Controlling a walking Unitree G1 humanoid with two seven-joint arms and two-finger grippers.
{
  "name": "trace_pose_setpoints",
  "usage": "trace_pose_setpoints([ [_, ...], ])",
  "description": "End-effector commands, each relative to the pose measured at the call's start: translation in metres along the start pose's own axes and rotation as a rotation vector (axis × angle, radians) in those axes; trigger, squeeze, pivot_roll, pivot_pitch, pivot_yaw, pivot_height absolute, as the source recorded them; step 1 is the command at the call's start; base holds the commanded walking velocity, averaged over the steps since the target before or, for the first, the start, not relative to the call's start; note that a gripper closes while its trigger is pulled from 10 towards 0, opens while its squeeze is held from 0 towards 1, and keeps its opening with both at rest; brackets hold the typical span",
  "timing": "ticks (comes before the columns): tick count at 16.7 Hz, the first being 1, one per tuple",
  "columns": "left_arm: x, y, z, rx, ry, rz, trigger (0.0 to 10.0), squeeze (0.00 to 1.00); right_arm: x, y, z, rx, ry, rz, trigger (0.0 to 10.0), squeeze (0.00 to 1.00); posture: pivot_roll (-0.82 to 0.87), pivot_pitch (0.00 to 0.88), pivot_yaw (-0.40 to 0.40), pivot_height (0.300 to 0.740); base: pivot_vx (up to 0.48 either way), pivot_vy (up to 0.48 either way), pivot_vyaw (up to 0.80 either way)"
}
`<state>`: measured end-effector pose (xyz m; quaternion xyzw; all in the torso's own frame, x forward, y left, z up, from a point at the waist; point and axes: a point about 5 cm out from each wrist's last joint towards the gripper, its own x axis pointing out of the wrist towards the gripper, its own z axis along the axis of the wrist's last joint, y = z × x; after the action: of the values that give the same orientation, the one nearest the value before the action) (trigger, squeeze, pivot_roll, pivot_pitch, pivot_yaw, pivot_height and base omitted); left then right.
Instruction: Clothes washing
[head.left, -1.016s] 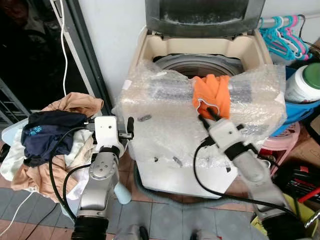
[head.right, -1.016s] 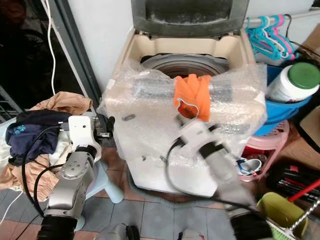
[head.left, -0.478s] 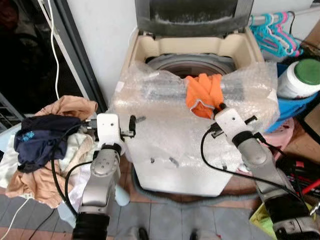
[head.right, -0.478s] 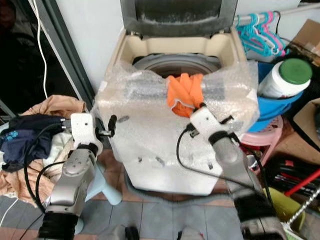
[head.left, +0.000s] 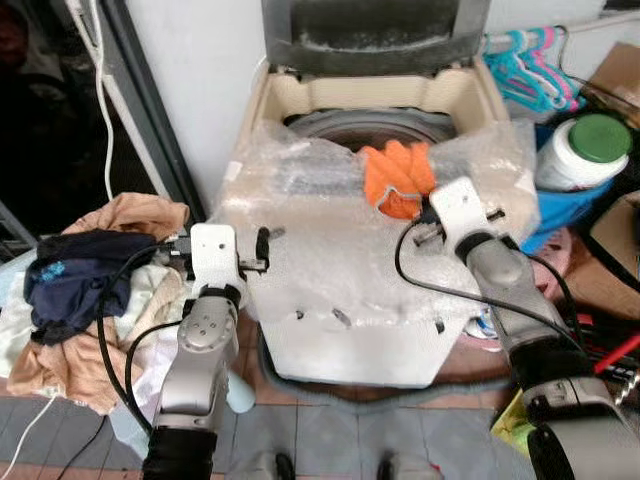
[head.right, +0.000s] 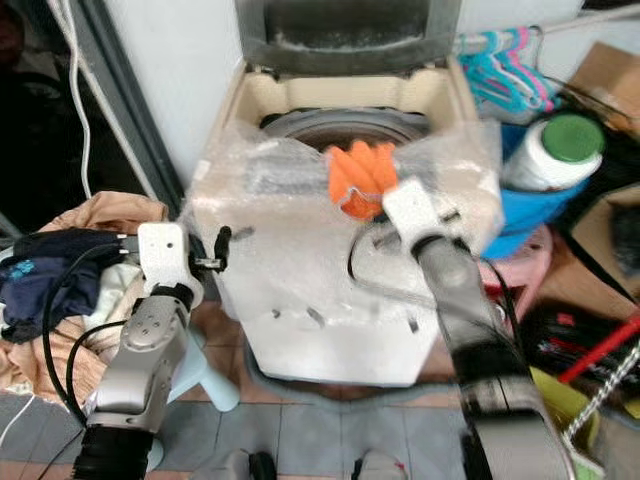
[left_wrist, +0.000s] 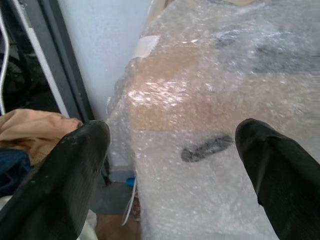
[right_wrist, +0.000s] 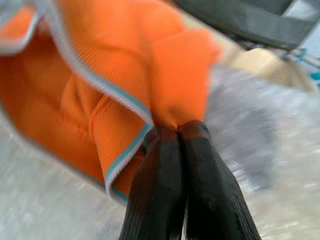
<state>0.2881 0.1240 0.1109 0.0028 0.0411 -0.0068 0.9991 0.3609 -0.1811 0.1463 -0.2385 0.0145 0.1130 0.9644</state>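
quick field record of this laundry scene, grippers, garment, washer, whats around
washer: top loader, lid up, front wrapped in bubble wrap
garment: orange cloth draped over the front rim of the drum opening
right gripper: shut on the orange cloth
left gripper: open, at the washer's left front corner, holding nothing
left of washer: clothes pile
right of washer: green-capped bottle, hangers
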Motion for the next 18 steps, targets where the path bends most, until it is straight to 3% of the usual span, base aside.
trace_pose_setpoints([
  [1,0.002,-0.001,-0.001,0.007,0.01,-0.003,10.0,0.0,0.007,-0.008,0.014,0.029,-0.039,-0.035,0.0,0.0,-0.03,0.007,0.078,0.74,0.0,0.0,0.0],
  [3,0.004,-0.006,-0.001,0.006,0.013,-0.014,10.0,0.0,0.028,-0.021,0.053,0.069,-0.145,-0.075,0.0,0.0,-0.04,0.0,0.08,0.74,0.0,0.0,0.0],
  [5,0.005,-0.009,0.0,0.004,0.013,-0.019,10.0,0.0,0.036,-0.043,0.125,0.151,-0.431,-0.146,0.0,0.0,-0.03,0.0,0.075,0.74,0.0,0.0,0.0],
  [6,0.004,-0.008,0.0,0.001,0.013,-0.013,10.0,0.0,0.033,-0.052,0.146,0.15,-0.519,-0.167,0.0,0.0,-0.03,0.0,0.071,0.74,0.0,0.0,0.0],
  [8,0.003,-0.006,-0.002,-0.004,0.017,0.001,10.0,0.0,0.029,-0.063,0.164,0.161,-0.598,-0.183,0.0,0.0,-0.03,0.0,0.063,0.74,0.0,0.0,0.0],
  [9,0.003,-0.006,-0.002,-0.008,0.018,0.006,10.0,0.0,0.029,-0.057,0.145,0.169,-0.543,-0.141,10.0,0.0,-0.03,0.0,0.06,0.74,0.0,0.0,0.0],
  [10,0.002,-0.006,-0.002,-0.009,0.016,0.006,10.0,0.0,0.026,-0.052,0.129,0.168,-0.519,-0.121,10.0,0.2,-0.03,0.0,0.06,0.74,0.0,0.0,0.0],
  [11,0.002,-0.006,-0.002,-0.009,0.015,0.006,10.0,0.0,0.023,-0.049,0.12,0.157,-0.511,-0.116,10.0,0.2,-0.03,0.0,0.06,0.74,0.0,0.0,0.0],
  [12,0.002,-0.005,-0.001,-0.015,0.011,0.01,10.0,0.0,0.017,-0.045,0.104,0.179,-0.498,-0.099,10.0,1.0,-0.04,0.0,0.067,0.74,0.0,0.0,0.0],
  [13,0.001,-0.003,-0.001,-0.023,0.01,0.015,10.0,0.0,0.004,-0.036,0.08,0.189,-0.464,-0.097,10.0,1.0,-0.04,0.0,0.075,0.74,0.0,0.0,0.0],
  [15,0.002,-0.002,-0.001,-0.032,0.001,0.006,10.0,0.0,-0.012,-0.021,0.056,0.2,-0.419,-0.089,10.0,1.0,-0.05,0.0,0.081,0.74,0.0,0.24,0.0],
  [17,0.004,-0.003,0.005,0.001,-0.029,-0.018,10.0,0.0,-0.033,0.004,0.036,0.198,-0.395,-0.078,10.0,1.0,-0.05,0.0,0.1,0.74,0.0,0.48,0.0],
  [18,0.004,-0.003,0.006,0.006,-0.034,-0.019,10.0,0.0,-0.034,0.008,0.035,0.2,-0.394,-0.074,10.0,1.0,-0.05,0.002,0.106,0.74,0.0,0.48,0.0],
])
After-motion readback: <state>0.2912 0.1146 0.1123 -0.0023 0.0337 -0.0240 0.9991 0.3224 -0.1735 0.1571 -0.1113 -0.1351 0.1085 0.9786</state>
